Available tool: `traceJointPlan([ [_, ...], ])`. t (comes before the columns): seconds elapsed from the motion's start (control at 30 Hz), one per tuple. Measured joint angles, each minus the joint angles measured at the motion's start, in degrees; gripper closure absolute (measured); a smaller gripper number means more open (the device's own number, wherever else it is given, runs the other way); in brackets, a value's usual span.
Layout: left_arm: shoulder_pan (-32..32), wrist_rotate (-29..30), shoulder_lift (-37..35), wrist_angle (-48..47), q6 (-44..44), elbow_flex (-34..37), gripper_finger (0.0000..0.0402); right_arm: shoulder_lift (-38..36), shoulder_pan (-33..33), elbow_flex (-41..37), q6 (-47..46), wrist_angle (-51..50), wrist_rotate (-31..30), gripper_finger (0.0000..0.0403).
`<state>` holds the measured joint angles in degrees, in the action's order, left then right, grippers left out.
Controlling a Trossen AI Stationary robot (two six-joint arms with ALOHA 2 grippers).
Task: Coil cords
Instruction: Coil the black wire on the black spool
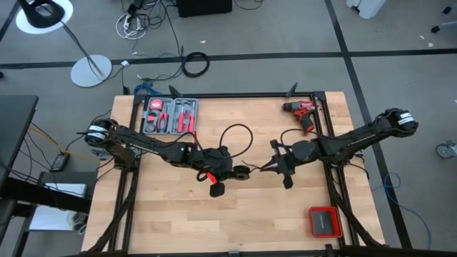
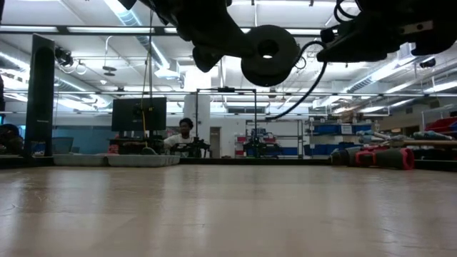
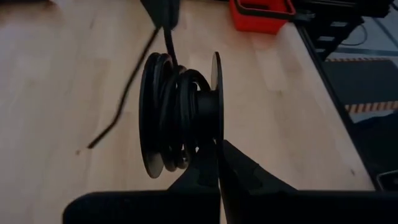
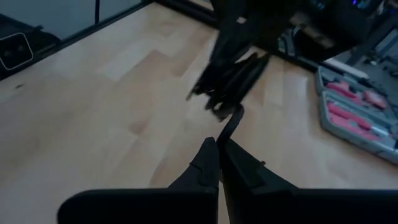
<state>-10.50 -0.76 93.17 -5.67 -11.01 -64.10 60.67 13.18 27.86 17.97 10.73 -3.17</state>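
High view: both arms meet over the middle of the wooden table (image 1: 214,221). The left gripper (image 1: 241,172) is closed, its fingers (image 3: 208,163) pinching one flange of a black spool (image 3: 180,115) that carries several turns of the thin black cord (image 3: 163,112). The spool is held clear of the table surface, as the low view confirms, where it hangs above the tabletop (image 2: 268,51). The right gripper (image 1: 265,168) sits just beside the spool, fingers pressed together on the cord (image 4: 230,124) near its end; the right wrist view shows the cord clamped between the fingertips (image 4: 208,163). From the spool the cord runs to the right gripper's fingertips, and a short free end sticks out from them in the air. A red drill (image 1: 301,112) stands at the far right corner, a tool set in a tray (image 1: 169,116) lies at the far left, and a red case (image 1: 323,221) lies at the near right.
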Motion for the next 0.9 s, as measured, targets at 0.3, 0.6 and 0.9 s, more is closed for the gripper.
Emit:
traceJointPlan([
  [0.3,1.4,-6.3,1.5,4.8,-1.5,0.0,0.0401,0.2,-1.0,0.0,6.9,7.1,0.8,0.0403],
  [0.6,1.9,-12.2,5.2,12.9,-1.7,0.0,0.0401,0.2,-1.1,0.0,12.1,10.5,2.6,0.0403],
  [0.9,2.4,-15.9,6.7,20.2,-1.1,0.1,0.0401,0.7,-1.1,0.0,19.3,14.7,7.9,0.0398],
])
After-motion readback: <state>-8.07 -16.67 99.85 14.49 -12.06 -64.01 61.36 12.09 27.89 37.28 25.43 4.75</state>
